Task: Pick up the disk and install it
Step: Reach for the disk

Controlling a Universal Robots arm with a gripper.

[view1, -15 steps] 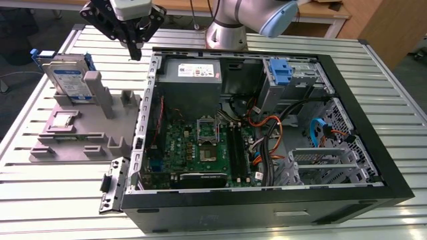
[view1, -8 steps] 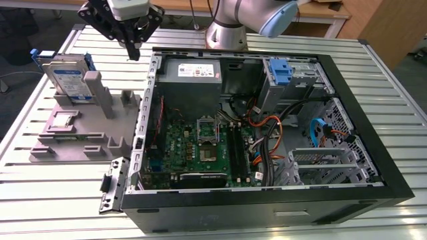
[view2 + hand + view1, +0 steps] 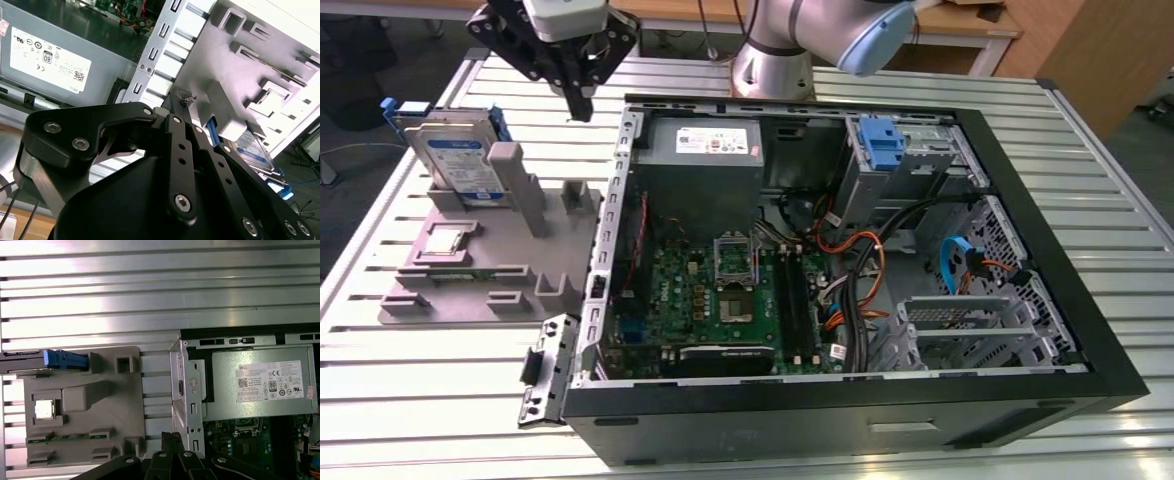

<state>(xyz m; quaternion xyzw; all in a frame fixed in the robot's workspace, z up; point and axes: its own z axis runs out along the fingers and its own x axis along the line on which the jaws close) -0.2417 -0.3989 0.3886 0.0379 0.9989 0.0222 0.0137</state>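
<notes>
Above the slatted table, over the gap between the grey holding fixture and the open computer case, the gripper hung pointing down. Its fingers were drawn together on nothing, as seen in the exterior view and the first wrist view. It touched no item.

Toward the exterior view's left, the disk stood on edge in a slot at the fixture's corner away from the case, label facing outward and blue carrier frame round its edges. That upright seating appeared meant to leave its top edge free for a grasp from above. The disk was well apart from the case and had not been lifted. A small square processor lay flat in a recess of the same fixture.

Inside the case, the power supply sat at the corner nearest the gripper. A drive cage toward the exterior view's right carried a bare blue bracket. On this evidence, the pick-up was judged not yet begun
</notes>
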